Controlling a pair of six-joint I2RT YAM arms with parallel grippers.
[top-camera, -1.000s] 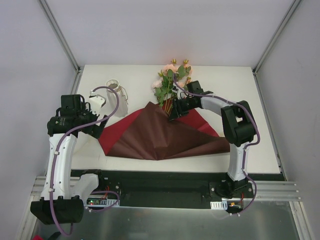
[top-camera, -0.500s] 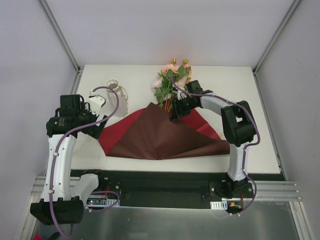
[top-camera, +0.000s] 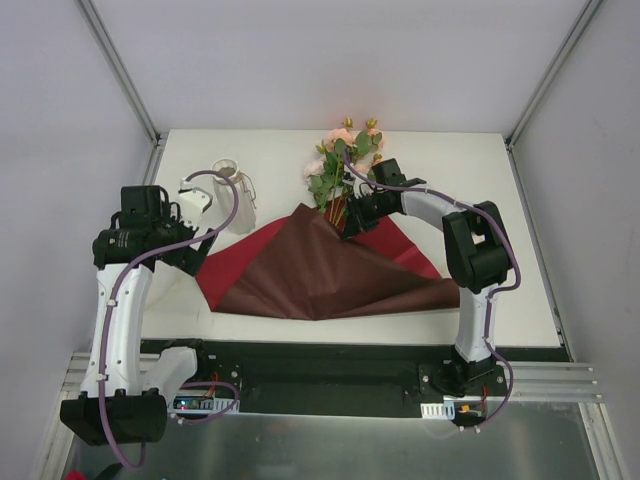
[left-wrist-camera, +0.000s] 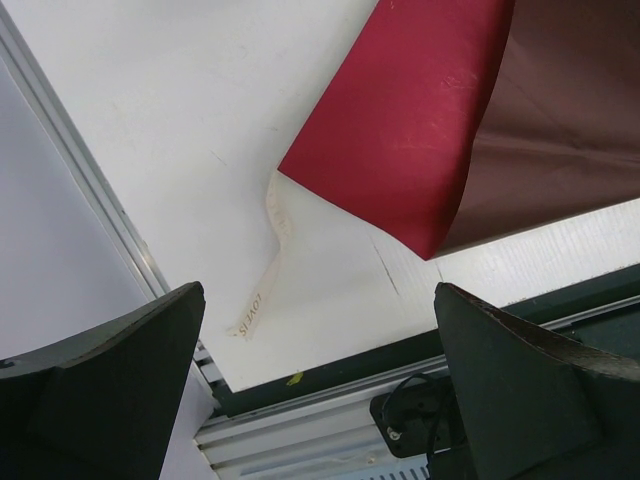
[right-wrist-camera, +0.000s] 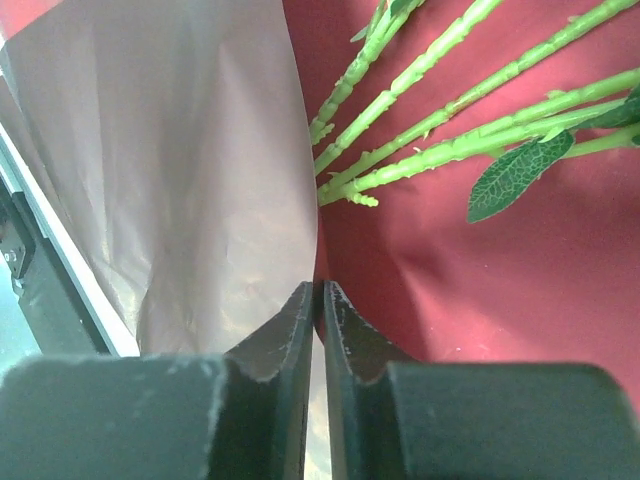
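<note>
While the right hand (right-wrist-camera: 318, 300) is pinching the folded edge of the wrapping paper (top-camera: 320, 270) beside the flower stems (right-wrist-camera: 420, 110), its brown side is lying turned over the red, mid-table (top-camera: 500, 200). The left hand (left-wrist-camera: 315, 300) is hanging open above the paper's left corner, touching nothing.

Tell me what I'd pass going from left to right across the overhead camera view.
In order: left gripper, white vase, flowers, right corner of the wrapping paper. The right gripper lines up with the flowers, so its place is unclear.
</note>
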